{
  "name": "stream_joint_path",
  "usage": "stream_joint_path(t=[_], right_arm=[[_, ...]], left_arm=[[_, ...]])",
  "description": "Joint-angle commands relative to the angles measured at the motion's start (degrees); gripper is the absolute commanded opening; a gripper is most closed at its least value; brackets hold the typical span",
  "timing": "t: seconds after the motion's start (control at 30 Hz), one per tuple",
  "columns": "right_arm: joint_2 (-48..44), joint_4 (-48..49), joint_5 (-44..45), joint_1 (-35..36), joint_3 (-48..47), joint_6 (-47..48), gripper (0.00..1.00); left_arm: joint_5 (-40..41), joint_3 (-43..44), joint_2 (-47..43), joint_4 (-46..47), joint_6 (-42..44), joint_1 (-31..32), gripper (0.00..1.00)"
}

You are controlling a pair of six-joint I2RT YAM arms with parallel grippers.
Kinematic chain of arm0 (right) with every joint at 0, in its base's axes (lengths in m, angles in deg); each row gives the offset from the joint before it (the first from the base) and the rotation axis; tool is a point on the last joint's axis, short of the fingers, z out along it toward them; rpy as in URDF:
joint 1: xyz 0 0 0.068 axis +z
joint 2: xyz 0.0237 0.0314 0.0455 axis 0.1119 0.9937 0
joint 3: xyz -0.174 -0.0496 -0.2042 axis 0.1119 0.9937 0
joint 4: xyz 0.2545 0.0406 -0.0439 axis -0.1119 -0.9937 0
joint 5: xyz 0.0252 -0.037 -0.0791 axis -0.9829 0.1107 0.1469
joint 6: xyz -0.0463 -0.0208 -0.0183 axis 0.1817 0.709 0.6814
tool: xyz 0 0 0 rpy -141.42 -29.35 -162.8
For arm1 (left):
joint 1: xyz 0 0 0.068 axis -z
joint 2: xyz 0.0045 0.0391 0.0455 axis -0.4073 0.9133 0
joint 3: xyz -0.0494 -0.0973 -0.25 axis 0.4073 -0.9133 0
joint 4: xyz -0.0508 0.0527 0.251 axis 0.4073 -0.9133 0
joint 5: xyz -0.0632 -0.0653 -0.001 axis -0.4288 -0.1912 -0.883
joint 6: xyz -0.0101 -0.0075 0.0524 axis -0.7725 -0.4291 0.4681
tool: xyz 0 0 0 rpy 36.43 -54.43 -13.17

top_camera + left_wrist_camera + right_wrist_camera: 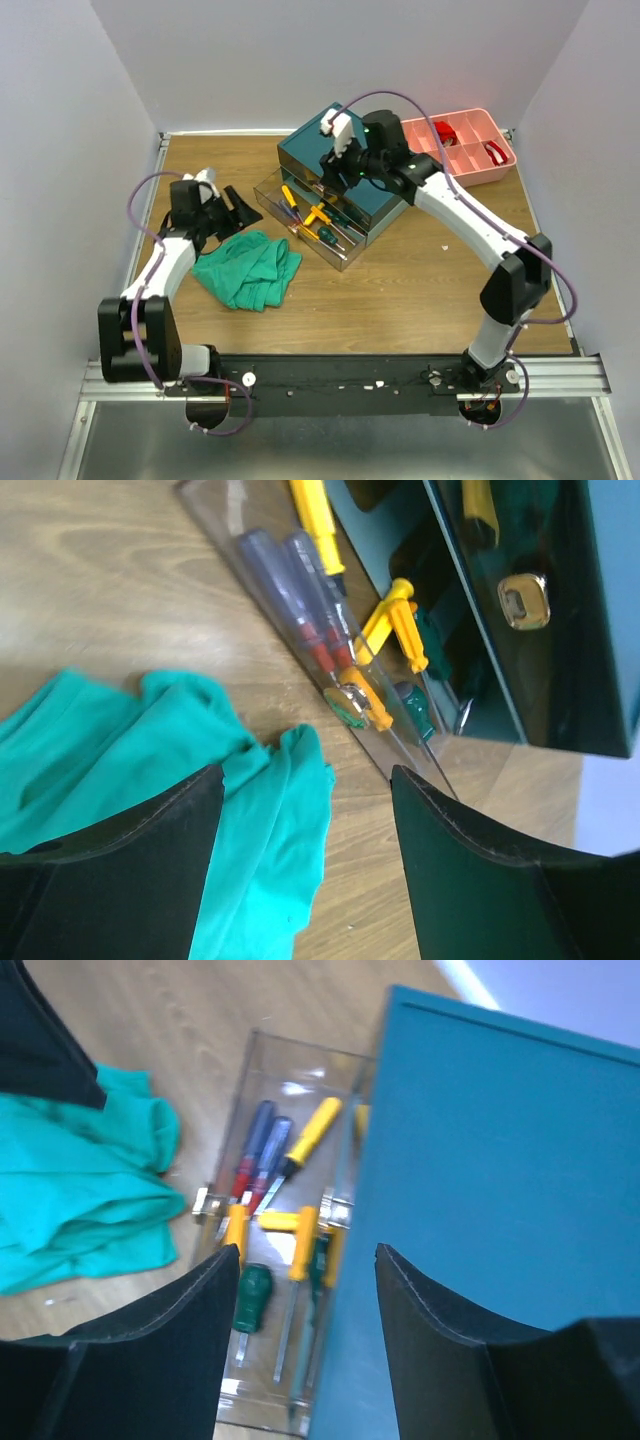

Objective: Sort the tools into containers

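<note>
The dark teal box point(350, 170) stands mid-table with its lower clear drawer point(312, 222) pulled out toward the front left. Several screwdrivers lie in the lower drawer: two red-and-blue point(256, 1152), yellow ones point(312, 1135) and a green one point(250, 1295). They also show in the left wrist view, red-and-blue point(300, 605), yellow point(395, 615), green point(415, 705). My right gripper point(332, 172) is open and empty above the box's front edge point(500, 1160). My left gripper point(243, 207) is open and empty, low over the table between the drawer and a green cloth point(150, 750).
The crumpled green cloth point(250, 268) lies front left of the drawer. A pink compartment tray point(462, 147) with red items stands at the back right. White walls close in the table on three sides.
</note>
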Motion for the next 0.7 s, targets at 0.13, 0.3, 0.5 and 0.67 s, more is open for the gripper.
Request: stream_joint_path(t=[0.13,0.3,0.5,0.67], right_arm=[[0.6,6.7,8.6,-10.8,-0.4,-3.3,0.61],[7.3,5.4,7.8,-15.8,-6.3,-4.0,0.44],[11.7,5.3,9.3,-17.7,-9.3,-3.4,0.0],[14.4,5.3,8.7,-18.2,-9.4,-3.3,0.01]], left_arm=[[3.0,11.5,11.6,-4.2,23.8,9.2,0.73],[3.3,14.8,15.9,-4.2,29.7,14.8,0.64],[3.4,15.9,18.1,-6.2,35.2,22.2,0.26],[3.9,16.4,20.9,-7.1,35.0,24.8,0.0]])
